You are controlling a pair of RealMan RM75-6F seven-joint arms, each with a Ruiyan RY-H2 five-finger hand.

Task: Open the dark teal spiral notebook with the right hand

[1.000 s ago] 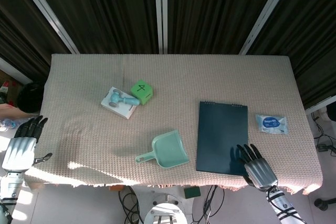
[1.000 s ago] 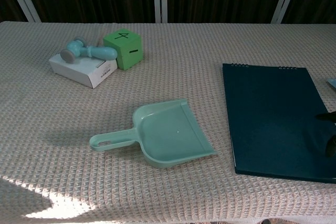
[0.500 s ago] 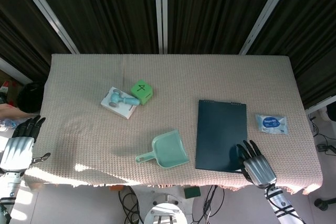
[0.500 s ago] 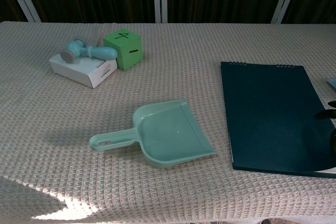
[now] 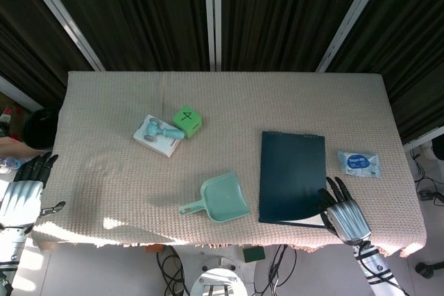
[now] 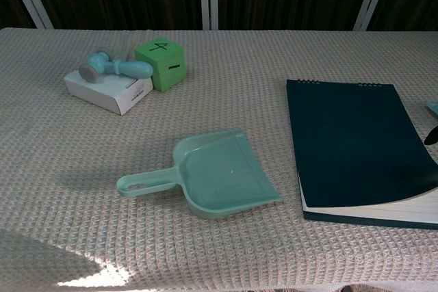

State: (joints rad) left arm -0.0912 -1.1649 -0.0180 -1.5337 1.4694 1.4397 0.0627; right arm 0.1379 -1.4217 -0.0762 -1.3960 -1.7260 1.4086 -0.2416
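The dark teal spiral notebook (image 5: 291,175) (image 6: 349,138) lies on the right of the table, its spiral at the far edge. The near edge of its cover is raised and curls up toward the right, baring white lined pages (image 5: 305,220) (image 6: 383,206). My right hand (image 5: 345,214) is at the notebook's near right corner, fingers over the cover's edge and thumb beside the bared page. Only a dark fingertip (image 6: 430,135) of it shows in the chest view. My left hand (image 5: 24,195) hangs off the table's left edge, fingers apart, holding nothing.
A mint dustpan (image 5: 225,199) (image 6: 219,172) lies just left of the notebook. A green cube (image 5: 186,120) (image 6: 161,63) and a white box with a teal roller (image 5: 158,134) (image 6: 109,87) sit at the left. A blue-and-white packet (image 5: 359,163) lies right of the notebook.
The notebook's near cover edge has lifted, exposing white pages. My right hand has risen a little. The left hand has barely moved.
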